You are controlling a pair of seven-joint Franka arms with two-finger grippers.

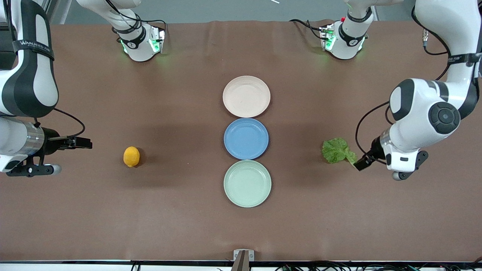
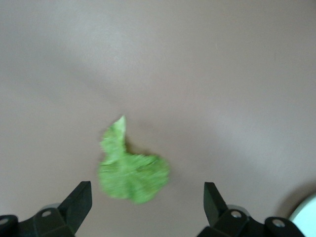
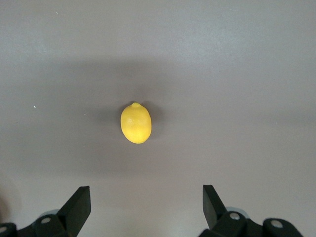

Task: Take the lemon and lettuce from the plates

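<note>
On table: lemon (image 3: 136, 123) apart from open right gripper (image 3: 143, 210); lettuce (image 2: 131, 168) beside open left gripper (image 2: 145, 207).

A black band around the white upper link of the right arm (image 1: 33, 48) carries white lettering that reads roughly "WANJEED", with further characters too small to make out. A similar black strap on the white left arm (image 1: 462, 58) bears small white letters that cannot be read. No other writing can be read anywhere.
</note>
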